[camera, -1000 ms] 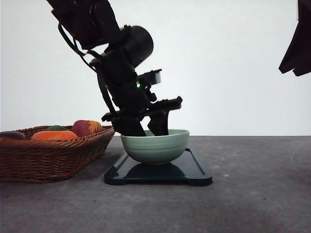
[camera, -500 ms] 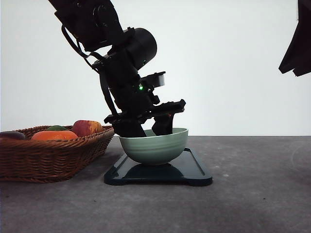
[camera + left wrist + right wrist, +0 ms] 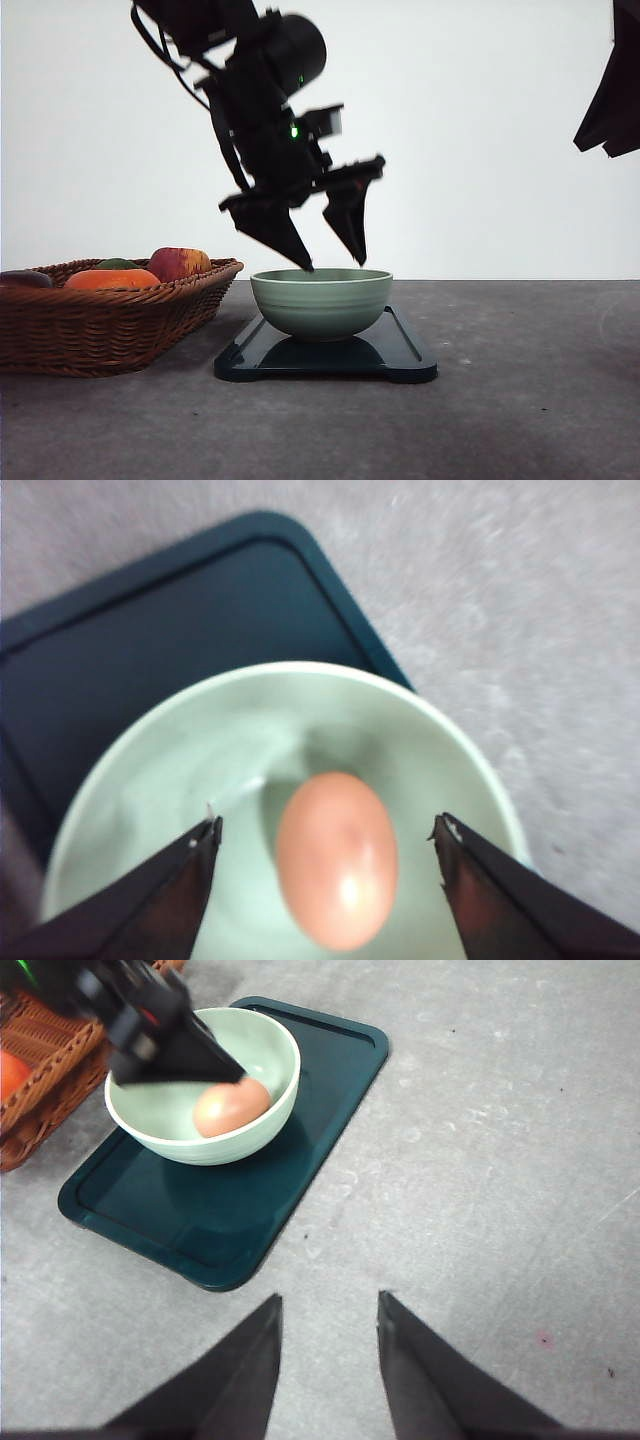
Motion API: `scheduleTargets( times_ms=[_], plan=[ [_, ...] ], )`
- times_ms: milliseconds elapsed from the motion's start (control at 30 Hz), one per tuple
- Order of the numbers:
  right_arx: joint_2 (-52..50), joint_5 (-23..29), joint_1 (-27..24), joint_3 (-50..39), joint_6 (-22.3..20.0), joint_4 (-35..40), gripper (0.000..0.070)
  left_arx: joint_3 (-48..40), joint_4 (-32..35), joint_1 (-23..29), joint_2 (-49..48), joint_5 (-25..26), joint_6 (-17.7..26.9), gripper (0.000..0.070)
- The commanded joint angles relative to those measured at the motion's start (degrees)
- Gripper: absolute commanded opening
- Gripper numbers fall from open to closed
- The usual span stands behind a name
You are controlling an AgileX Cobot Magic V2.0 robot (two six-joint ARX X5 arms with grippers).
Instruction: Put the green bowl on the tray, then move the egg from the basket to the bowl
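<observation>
- The egg (image 3: 337, 858) lies loose at the bottom of the green bowl (image 3: 321, 301); in the right wrist view it shows in the upper left of the frame, resting toward one wall of the bowl.
- The green bowl sits flat on the tray (image 3: 405, 352), centre of the front view, and the tray lies on the grey desk (image 3: 520, 400), just beside the basket (image 3: 110, 325) at the lower left.
- The left pincer (image 3: 330, 260) hangs above the bowl's rim with its jaws spread wide and nothing between them; in its own wrist view the two dark fingertips (image 3: 190, 865) stand either side of the egg, clear of it.
- The right pincer (image 3: 327, 1305) hovers over bare desk at the bottom of its frame, jaws parted and empty, well apart from the tray.
- Handling, as a judgement: the egg looks light, smooth and rounded, so it would roll and slip easily, and its shell would likely crack under a hard squeeze. A gentle hold across its narrow middle would suit best.
- The bowl looks like stiff, glazed ceramic, heavier and slippery; the rim seems the natural place to pinch it.
- Both steps of the task appear done.
</observation>
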Motion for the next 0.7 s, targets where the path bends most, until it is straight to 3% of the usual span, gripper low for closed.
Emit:
scheduleTargets(
  times_ms=[0, 300, 467, 667],
  plan=[
    [0.18, 0.24, 0.35, 0.24, 0.37, 0.57, 0.0186, 1.73, -1.46, -0.50, -1.02, -0.15, -0.17, 0.0437],
    [0.18, 0.24, 0.35, 0.24, 0.37, 0.57, 0.0186, 0.34, -12.74, -0.46, -10.47, -0.44, -2.57, 0.0432],
    [0.18, 0.22, 0.35, 0.23, 0.37, 0.55, 0.0186, -8.45, -10.93, -0.11, -18.37, -2.73, -3.00, 0.0432],
    [0.18, 0.22, 0.35, 0.24, 0.37, 0.56, 0.0186, -24.28, -3.78, 0.56, -32.86, -3.11, -5.12, 0.0432]
  ],
)
